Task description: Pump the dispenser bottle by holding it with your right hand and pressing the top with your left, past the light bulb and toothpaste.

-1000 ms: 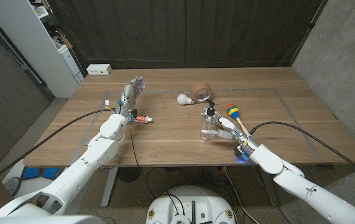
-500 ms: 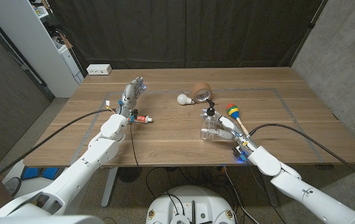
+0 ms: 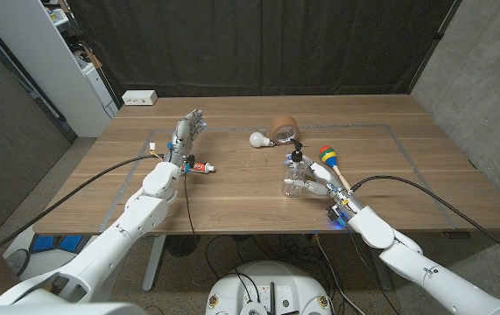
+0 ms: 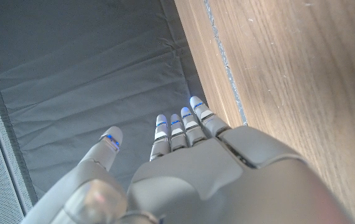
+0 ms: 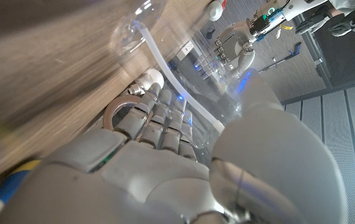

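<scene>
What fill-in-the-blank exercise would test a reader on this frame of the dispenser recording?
1. The right robot hand is around the clear ____ bottle.
2. The left robot hand is raised with fingers apart, holding ____.
3. The toothpaste tube lies on the wooden table beside the ____ arm.
4. The light bulb lies next to a roll of ____.

Missing words: dispenser; nothing; left; tape

Lab: black curtain (image 3: 258, 44), concrete wall (image 3: 486, 79)

wooden table (image 3: 232, 188) carries toothpaste (image 3: 199, 166), light bulb (image 3: 257, 139), tape roll (image 3: 283, 129), dispenser bottle (image 3: 297, 174), maraca (image 3: 328, 158) (multicoloured).
</scene>
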`<act>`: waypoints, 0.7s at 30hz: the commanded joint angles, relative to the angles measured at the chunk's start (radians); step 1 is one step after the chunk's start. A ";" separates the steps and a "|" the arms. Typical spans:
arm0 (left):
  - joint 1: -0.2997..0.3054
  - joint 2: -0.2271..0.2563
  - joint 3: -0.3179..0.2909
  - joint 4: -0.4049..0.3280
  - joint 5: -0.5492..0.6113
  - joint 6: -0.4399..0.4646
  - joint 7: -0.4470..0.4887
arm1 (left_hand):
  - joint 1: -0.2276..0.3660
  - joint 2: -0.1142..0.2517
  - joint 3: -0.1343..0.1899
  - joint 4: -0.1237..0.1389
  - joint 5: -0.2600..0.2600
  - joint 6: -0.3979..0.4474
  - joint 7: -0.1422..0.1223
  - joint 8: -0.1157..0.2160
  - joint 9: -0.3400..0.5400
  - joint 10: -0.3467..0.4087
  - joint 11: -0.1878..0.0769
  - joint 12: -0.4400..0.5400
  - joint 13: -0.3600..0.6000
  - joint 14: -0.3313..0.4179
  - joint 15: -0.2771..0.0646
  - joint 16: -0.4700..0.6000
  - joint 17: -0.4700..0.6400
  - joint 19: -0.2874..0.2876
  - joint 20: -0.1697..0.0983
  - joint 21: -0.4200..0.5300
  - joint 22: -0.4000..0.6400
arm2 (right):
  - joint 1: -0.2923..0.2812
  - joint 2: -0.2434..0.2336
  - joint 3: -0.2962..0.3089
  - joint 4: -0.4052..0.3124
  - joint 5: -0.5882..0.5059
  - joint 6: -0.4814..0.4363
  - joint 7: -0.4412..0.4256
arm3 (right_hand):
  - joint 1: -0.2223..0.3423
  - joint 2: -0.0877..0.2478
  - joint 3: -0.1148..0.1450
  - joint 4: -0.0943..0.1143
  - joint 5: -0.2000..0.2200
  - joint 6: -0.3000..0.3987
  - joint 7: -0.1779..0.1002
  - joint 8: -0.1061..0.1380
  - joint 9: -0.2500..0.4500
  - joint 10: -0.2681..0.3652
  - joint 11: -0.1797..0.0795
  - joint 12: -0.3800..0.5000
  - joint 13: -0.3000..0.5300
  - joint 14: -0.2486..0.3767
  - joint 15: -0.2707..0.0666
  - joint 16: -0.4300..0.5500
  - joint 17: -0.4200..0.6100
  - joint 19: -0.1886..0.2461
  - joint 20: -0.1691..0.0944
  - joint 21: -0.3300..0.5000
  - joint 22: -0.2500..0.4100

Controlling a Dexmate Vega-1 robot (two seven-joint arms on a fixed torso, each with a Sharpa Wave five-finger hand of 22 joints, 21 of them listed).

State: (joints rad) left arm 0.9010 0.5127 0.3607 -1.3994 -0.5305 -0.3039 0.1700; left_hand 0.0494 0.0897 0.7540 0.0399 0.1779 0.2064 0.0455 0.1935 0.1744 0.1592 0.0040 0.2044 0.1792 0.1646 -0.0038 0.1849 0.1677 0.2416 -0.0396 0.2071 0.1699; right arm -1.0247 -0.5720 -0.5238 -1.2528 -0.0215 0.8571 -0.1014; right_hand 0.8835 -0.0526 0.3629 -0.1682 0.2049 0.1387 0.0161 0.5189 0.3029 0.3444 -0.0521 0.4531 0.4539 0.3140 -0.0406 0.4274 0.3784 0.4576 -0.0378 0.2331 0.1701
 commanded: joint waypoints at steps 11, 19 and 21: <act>0.009 -0.003 -0.005 -0.003 -0.002 -0.004 0.008 | -0.007 0.072 0.008 0.001 0.003 0.011 0.003 -0.001 0.004 0.016 -0.002 0.004 0.002 0.016 0.005 0.000 0.001 0.012 -0.014 0.001 0.002 | -0.009 0.010 0.008 -0.011 0.001 -0.006 -0.023 | 0.072 0.010 0.001 -0.004 0.022 0.091 0.015 0.072 0.020 0.089 -0.016 0.057 0.048 0.102 -0.101 0.070 0.061 0.112 -0.011 0.027 0.008; 0.010 -0.010 -0.007 -0.005 -0.002 -0.011 0.017 | -0.008 0.072 0.011 0.002 0.003 0.015 0.002 -0.001 0.004 0.017 0.001 0.002 0.003 0.019 0.005 -0.002 0.001 0.014 -0.014 0.000 0.002 | -0.020 0.003 0.017 -0.037 0.018 -0.018 -0.021 | 0.095 0.017 -0.004 0.000 0.029 0.135 0.025 0.104 0.027 0.126 -0.014 0.078 0.065 0.139 -0.104 0.101 0.089 0.178 -0.023 0.047 0.011; 0.011 -0.011 -0.007 -0.006 -0.002 -0.011 0.018 | -0.008 0.072 0.011 0.003 0.003 0.016 0.001 -0.001 0.004 0.017 0.000 0.002 0.003 0.019 0.005 -0.002 0.001 0.014 -0.014 0.000 0.002 | -0.022 -0.001 0.019 -0.045 0.020 -0.022 -0.017 | 0.099 0.018 -0.005 0.000 0.031 0.141 0.027 0.109 0.028 0.129 -0.013 0.080 0.067 0.142 -0.100 0.105 0.093 0.195 -0.023 0.053 0.012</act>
State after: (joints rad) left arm 0.9087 0.5089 0.3564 -1.4007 -0.5332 -0.3083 0.1776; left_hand 0.0496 0.0899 0.7582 0.0441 0.1779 0.2117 0.0459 0.1935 0.1743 0.1676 0.0017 0.2044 0.1792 0.1752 -0.0001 0.1849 0.1677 0.2483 -0.0390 0.2069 0.1699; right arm -1.0359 -0.5639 -0.5140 -1.2686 -0.0238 0.8509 -0.1245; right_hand 0.9720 -0.0495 0.3626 -0.1684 0.2296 0.2649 0.0435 0.6155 0.3275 0.4614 -0.0663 0.5256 0.5157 0.4403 -0.0464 0.5232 0.4642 0.6286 -0.0558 0.2755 0.1786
